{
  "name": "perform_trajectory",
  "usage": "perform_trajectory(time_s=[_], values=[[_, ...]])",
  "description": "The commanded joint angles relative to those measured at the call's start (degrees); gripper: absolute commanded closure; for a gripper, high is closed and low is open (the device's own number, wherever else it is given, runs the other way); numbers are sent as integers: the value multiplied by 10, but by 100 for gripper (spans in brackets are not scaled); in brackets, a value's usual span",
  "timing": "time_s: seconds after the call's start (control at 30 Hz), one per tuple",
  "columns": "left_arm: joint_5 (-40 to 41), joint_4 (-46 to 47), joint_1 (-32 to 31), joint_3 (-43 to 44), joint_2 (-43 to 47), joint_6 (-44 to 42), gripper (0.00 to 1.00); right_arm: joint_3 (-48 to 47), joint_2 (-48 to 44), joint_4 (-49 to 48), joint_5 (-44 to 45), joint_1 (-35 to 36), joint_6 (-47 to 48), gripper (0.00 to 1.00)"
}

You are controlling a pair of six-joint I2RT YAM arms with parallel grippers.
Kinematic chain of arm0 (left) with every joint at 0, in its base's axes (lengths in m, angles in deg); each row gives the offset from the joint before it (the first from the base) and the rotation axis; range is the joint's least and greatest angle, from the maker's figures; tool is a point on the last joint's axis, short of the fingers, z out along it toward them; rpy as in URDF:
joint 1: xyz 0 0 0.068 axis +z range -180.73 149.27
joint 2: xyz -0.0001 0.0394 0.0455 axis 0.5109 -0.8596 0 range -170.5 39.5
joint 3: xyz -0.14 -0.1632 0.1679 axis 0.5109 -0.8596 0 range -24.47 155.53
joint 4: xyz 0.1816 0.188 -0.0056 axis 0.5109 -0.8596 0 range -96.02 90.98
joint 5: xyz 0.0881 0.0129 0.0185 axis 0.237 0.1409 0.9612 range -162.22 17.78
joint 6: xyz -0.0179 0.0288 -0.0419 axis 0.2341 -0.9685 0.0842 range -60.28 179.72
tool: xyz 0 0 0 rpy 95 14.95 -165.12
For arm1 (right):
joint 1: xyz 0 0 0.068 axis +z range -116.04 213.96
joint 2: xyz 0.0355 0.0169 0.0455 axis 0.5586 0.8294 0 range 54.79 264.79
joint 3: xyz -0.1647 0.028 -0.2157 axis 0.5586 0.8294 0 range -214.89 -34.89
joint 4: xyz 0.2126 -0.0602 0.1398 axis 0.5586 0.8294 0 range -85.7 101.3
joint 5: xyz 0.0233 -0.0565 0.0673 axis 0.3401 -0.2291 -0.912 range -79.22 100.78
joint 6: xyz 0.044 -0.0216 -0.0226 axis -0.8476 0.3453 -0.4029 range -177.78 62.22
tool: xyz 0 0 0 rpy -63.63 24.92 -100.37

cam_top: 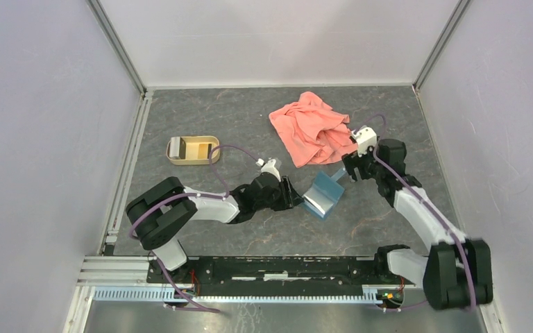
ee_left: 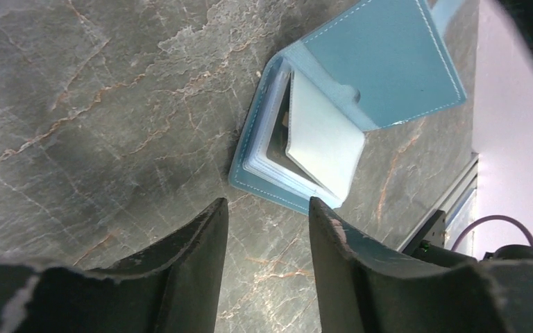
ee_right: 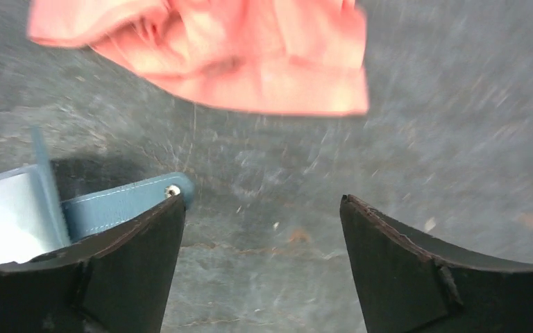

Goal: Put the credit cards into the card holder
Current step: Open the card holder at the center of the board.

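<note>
One teal-blue wallet (cam_top: 323,195) is sitting a little right of the table's middle, in the half toward the near edge. It is standing open like a tent, one cover raised and the other lying flat. That pose is probably meant to leave the sleeves facing outward for a card to slide in. In the left wrist view a pale inner flap (ee_left: 323,135) is curling over a stack of clear sleeves (ee_left: 264,163). Something dark is showing beneath it, but I cannot tell whether that is one of the credit cards. An orange-gold card is showing in the tan tray.

The left gripper (cam_top: 295,194) is hovering just beside the wallet's left side, jaws moderately apart and gripping nothing, seemingly lined up with the sleeve mouths. The right gripper (cam_top: 349,171) is hanging by the raised cover, jaws spread wide and empty. The closing strap (ee_right: 121,205) with its snap is lying just beside one finger, likely so that side can be steadied.

A salmon-pink cloth (cam_top: 311,128) is lying crumpled toward the far right corner. A tan oval tray (cam_top: 212,156) is sitting toward the left edge, well apart from the wallet.

The table (cam_top: 250,111) is showing a dark grey, stone-veined top. Plain pale walls (cam_top: 277,35) are closing it in on three sides, and a metal rail (cam_top: 250,267) is running along the near edge.
</note>
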Motion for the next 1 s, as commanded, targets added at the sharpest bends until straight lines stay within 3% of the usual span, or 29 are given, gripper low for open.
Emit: perform_trajectory(time_s=[0.0,0.13,0.2,0.27,0.37,0.47,0.7,0.97], values=[[8,-15,-1,25,-2,-44,49,-15,-128,10,-100,2,136,10],[-30,4,4,47,-27,-50,56,-31,-110,134,-484,6,244,14],[-40,8,5,62,-39,-49,57,-37,-89,212,-555,40,327,18],[-43,9,6,74,-48,-50,58,-46,-72,237,-519,79,344,30],[-53,12,9,97,-67,-54,59,-34,-51,202,-467,91,302,41],[-69,11,13,132,-88,-58,59,-56,-42,216,-437,89,301,42],[-115,11,20,214,-146,-55,59,-60,-105,277,-510,58,379,38],[-159,8,38,310,-246,-26,58,-50,-59,226,-421,57,307,73]])
